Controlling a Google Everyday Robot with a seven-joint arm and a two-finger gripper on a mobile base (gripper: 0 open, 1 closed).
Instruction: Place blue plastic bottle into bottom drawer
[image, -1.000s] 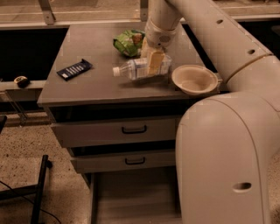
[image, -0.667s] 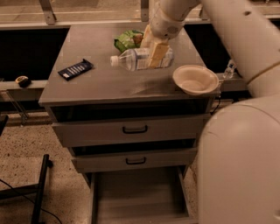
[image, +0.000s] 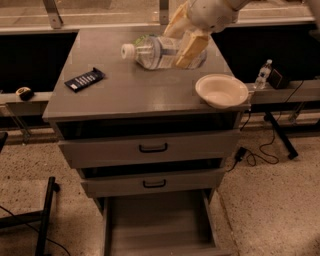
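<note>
Pinches the blue plastic bottle between the two tan jaws of the gripper, closed on the body towards its base end, one in front and one behind. Holds it on its side over the rear half of the grey cabinet top, lifted well clear of the surface. Lies with the long axis roughly level and running left to right across the view, white cap pointing left, base to the right and partly hidden behind the front jaw. Judged to be the carry stage: grasped, not yet over the bottom drawer, pulled open at floor level in front of the cabinet, below the two upper drawers with black handles. Best done by drawing the load forward past the front edge before lowering, steering wide of the white bowl perched at the right front corner and of the dark packet on the left. Worth lowering with the axis set across the tray's width, since looks to fit that way, and releasing low above the flat floor to limit rolling. Worth minding the off-centre grip too: likely to let the cap end sag. Well apart on a ledge at right, a smaller bottle, no part of the job.
</note>
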